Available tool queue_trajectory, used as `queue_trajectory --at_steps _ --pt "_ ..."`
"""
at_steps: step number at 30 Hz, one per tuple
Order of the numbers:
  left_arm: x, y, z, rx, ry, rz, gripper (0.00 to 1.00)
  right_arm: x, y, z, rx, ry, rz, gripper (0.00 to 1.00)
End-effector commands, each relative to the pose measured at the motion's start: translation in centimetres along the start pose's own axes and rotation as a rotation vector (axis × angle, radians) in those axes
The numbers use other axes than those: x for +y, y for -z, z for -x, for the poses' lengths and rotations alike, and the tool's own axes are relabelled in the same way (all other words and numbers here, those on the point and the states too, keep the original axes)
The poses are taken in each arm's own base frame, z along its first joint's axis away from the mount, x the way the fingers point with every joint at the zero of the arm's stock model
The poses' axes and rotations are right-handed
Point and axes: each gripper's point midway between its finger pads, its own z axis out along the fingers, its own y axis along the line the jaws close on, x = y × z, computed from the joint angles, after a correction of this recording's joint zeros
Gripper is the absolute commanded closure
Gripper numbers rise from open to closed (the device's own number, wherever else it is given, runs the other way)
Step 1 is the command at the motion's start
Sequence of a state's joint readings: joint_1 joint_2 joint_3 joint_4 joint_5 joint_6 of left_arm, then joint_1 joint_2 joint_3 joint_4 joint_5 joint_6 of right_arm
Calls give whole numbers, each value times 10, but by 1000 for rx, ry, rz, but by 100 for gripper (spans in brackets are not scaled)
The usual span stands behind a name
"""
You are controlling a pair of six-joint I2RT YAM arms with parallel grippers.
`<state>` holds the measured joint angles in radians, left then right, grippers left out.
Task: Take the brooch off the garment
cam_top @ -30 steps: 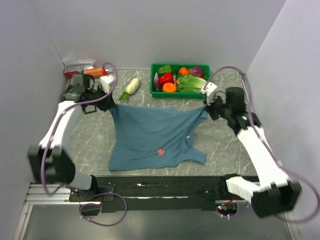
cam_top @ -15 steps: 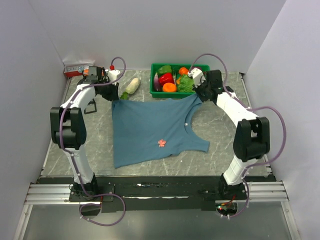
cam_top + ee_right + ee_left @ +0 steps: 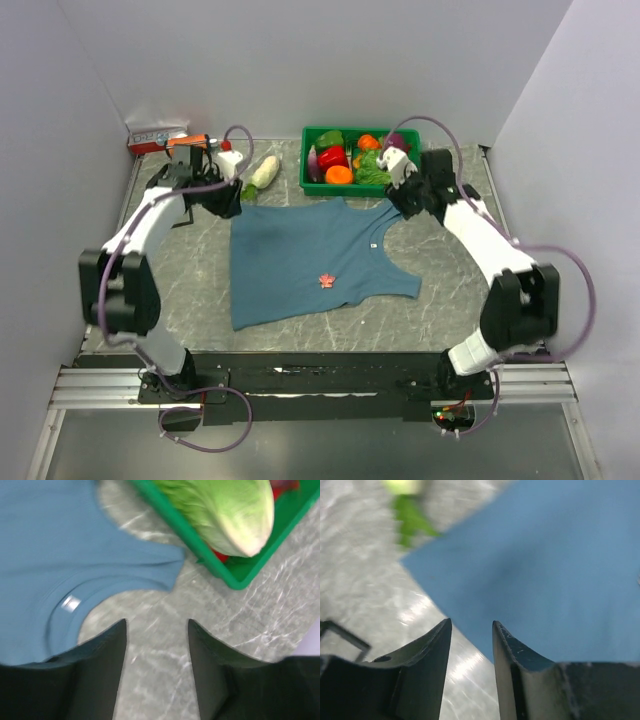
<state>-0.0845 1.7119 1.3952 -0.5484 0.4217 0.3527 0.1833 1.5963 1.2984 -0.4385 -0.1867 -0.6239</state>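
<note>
The teal-blue garment (image 3: 300, 255) lies flat on the grey marble table. The tiny reddish brooch (image 3: 326, 281) sits on it near its front middle. A small white neck label (image 3: 373, 245) shows at the neckline. My left gripper (image 3: 228, 197) is open and empty at the garment's back left corner (image 3: 530, 570). My right gripper (image 3: 400, 196) is open and empty just beyond the back right strap (image 3: 150, 570), over bare table. The label shows in the right wrist view (image 3: 70, 603). The brooch is out of both wrist views.
A green basket (image 3: 310, 165) of vegetables stands at the back, close to my right gripper; its corner and a lettuce (image 3: 225, 510) show in the right wrist view. A white radish (image 3: 264, 172) lies behind the garment's left corner. A red-and-white box (image 3: 160, 138) sits at the back left.
Both grippers have let go of the garment's back corners and pulled slightly away. The garment has settled flat, a little farther back than half a second ago.
</note>
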Motion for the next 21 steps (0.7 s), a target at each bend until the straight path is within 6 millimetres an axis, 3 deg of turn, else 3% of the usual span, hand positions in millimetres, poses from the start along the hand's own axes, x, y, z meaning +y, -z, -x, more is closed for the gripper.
queue_trajectory --at_steps 1,4,9,11,15,21 --pt "-74 26 -55 106 -130 -245 57 70 32 -23 -34 166 234 51" --pt "-94 34 -102 221 -177 -344 59 100 39 -61 39 273 339 63" --pt "-111 36 -138 283 -200 -420 64 128 38 -107 140 345 423 72" --pt "-115 33 -148 313 -189 -443 66 133 36 -119 175 363 446 75" --pt "-112 25 -186 435 -183 -453 73 142 33 -150 264 362 460 78" --pt "-105 24 -215 507 -222 -421 73 144 31 -191 401 373 444 79"
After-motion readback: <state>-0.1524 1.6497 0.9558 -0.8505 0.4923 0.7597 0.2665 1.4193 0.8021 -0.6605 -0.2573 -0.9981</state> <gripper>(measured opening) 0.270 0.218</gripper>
